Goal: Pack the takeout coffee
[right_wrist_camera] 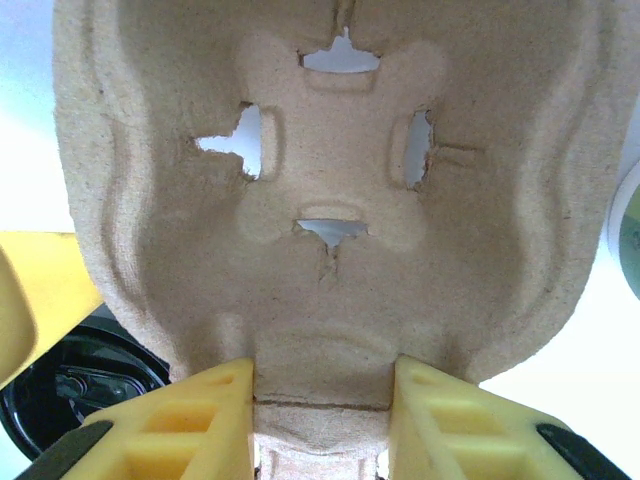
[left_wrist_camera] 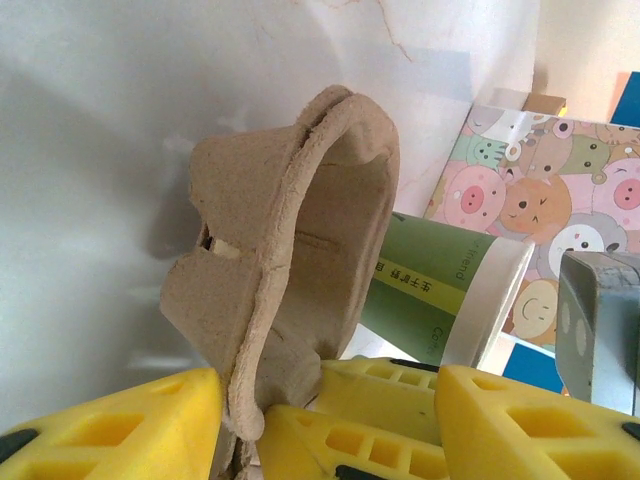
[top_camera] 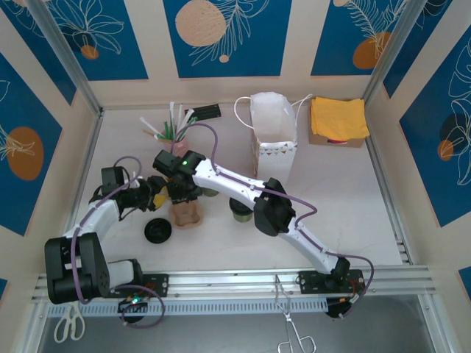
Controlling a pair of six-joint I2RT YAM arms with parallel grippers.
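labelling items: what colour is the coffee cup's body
Coffee cup: green, best in left wrist view.

Left of centre you see the left hand (top_camera: 152,195) and right hand (top_camera: 183,193) meeting at the carrier (top_camera: 185,214). The lid (top_camera: 157,231) lies just lower left of it, and the bag (top_camera: 274,132) stands upper centre.

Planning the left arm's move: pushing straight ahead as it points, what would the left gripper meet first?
Probably the cardboard cup carrier, its rim between the fingers; the green cup sits behind, depth unclear.
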